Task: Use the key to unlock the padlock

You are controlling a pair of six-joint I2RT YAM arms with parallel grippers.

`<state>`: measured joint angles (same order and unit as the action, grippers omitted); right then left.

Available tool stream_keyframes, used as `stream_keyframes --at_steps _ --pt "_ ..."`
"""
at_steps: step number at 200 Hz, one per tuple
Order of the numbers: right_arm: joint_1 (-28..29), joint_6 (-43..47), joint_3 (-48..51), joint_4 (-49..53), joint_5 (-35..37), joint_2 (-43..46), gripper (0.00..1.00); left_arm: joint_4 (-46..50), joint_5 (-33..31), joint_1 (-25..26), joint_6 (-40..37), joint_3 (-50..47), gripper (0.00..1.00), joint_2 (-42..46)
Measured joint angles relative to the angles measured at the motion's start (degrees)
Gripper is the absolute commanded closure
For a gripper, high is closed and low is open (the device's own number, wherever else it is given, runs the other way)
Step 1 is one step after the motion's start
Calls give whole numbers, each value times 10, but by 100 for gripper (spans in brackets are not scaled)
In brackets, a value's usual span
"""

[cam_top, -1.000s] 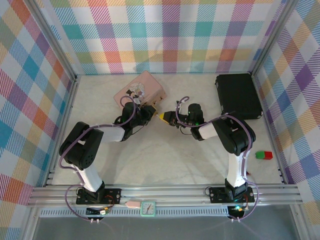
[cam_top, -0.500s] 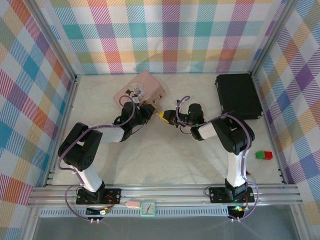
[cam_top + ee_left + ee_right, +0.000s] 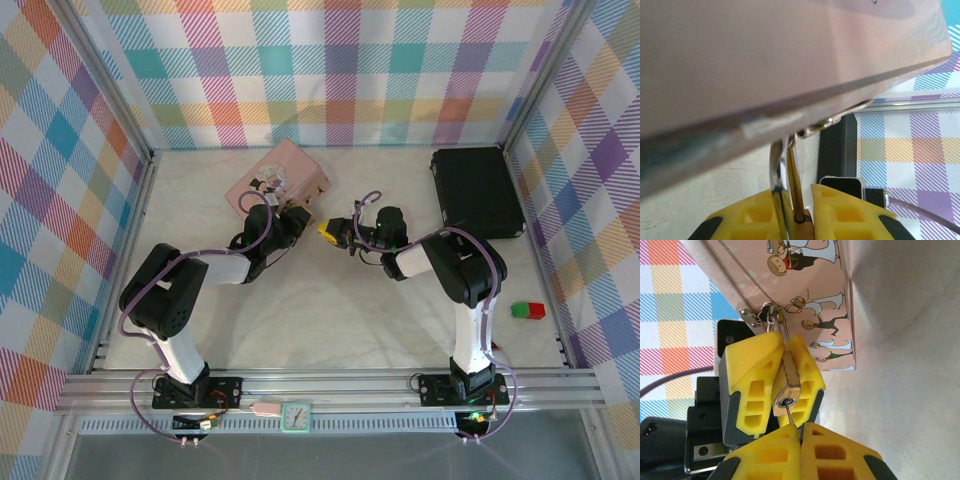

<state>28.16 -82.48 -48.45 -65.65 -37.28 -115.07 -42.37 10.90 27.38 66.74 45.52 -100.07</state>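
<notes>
The small brass padlock (image 3: 790, 377) hangs by its silvery shackle (image 3: 779, 182) from the hasp of the pink picture tin (image 3: 280, 175). My left gripper (image 3: 785, 342) is shut on the padlock's body, its yellow fingers on either side, right under the tin's edge (image 3: 790, 100). My right gripper (image 3: 801, 432) is shut on the key. The key's thin blade (image 3: 792, 415) sits in the keyhole at the padlock's bottom face. In the top view the left gripper (image 3: 298, 214) and the right gripper (image 3: 328, 231) meet tip to tip beside the tin.
A black case (image 3: 476, 190) lies at the back right. A red and green block (image 3: 527, 310) sits near the right wall. A small clock (image 3: 296, 415) rests on the front rail. Open tabletop lies between the arms' bases and the grippers.
The right gripper's yellow fingers look turned a little about their own axis. Both arms otherwise stay where they were.
</notes>
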Motion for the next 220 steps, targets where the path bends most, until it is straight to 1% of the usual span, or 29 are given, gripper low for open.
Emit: stream_keyframes --at_steps 55,104,154,220 --pt "1 -67 0 -20 9 -9 100 -13 -14 3 1 0 100 -7" --pt "4 -73 0 -16 17 -9 100 -13 -19 3 1 0 100 -7" --pt "5 -6 0 35 24 14 100 -13 -24 7 4 0 100 -7" --pt "9 39 -5 77 39 30 100 -13 -27 7 9 0 100 -7"
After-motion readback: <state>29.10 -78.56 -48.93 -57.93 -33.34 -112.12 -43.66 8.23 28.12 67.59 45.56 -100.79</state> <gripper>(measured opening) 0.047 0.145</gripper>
